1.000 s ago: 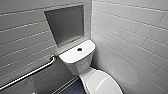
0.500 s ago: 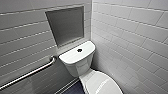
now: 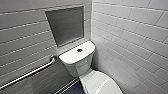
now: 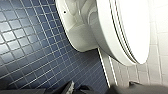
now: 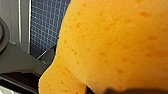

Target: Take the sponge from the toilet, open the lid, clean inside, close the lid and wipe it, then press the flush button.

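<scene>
Head view: next to no change against the two earlier frames. The toilet (image 3: pixel 82 62) sits in the same spot with the same framing, so the base and torso look parked, no approach under way. The lid (image 3: pixel 102 83) is down flat on the bowl. The flush button (image 3: pixel 79 50) sits in the centre of the tank top with nothing on it or near it. Right wrist view: the sponge (image 5: pixel 112 42), orange and porous, is right up against the camera with blue floor tile behind it. So it is off the toilet, and I judge the right claw (image 5: pixel 107 90) is clamped on it. That means pickup looks done and lid opening not started. Left wrist view: the left claw (image 4: pixel 77 88) shows as dark bits at the frame edge; can't tell if it's apart or together. Nothing seen in it. This camera looks at the lid rim and the pedestal from the side, over the blue mosaic floor (image 4: pixel 30 50). Room: the toilet is tucked into a corner, with the tiled side wall (image 3: pixel 130 37) close along the robot's right of bowl and tank, so it's tight there. A grab bar (image 3: pixel 30 73) runs along the back wall on the left, low, near tank height. A recessed niche (image 3: pixel 65 25) is just above the tank. Bare floor lies on the left side of the pedestal. The lid's overhanging front rim is the reachable edge.
</scene>
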Available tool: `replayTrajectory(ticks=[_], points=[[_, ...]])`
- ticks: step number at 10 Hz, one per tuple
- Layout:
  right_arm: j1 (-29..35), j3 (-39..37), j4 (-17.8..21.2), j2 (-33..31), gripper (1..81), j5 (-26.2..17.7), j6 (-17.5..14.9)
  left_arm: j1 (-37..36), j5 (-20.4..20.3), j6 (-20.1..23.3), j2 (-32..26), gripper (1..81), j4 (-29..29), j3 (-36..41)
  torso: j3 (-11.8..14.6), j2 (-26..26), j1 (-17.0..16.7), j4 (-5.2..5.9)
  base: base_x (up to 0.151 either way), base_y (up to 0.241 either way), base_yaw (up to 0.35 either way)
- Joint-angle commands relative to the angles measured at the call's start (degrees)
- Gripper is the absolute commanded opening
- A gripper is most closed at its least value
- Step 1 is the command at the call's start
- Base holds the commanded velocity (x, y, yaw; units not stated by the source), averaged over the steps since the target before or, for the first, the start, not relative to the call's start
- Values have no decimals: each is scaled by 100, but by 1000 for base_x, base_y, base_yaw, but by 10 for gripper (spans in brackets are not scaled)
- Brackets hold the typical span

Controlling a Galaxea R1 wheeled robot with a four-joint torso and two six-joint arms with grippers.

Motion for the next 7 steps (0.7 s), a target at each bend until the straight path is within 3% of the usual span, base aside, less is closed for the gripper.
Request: replayTrajectory(ticks=[1,2,3,4,7], points=[[52,90,-168,-167,10,-375,-30,-739,641,-14,111,811,-332,123,2,0,0,-270,0,0,0],[61,81,-168,-166,10,-375,-30,-897,731,-14,235,811,-438,88,2,0,0,-272,0,0,0],[61,20,-160,-210,10,-366,-21,-1021,731,-14,384,811,-569,1,0,0,0,-190,0,0,0],[61,-85,-151,-246,10,-366,-12,-1100,766,-14,550,811,-658,-130,0,0,0,-260,0,0,0],[61,-279,-151,-404,10,-366,40,-1267,933,-14,1210,811,-991,-737,0,0,0,-269,0,0,0]])
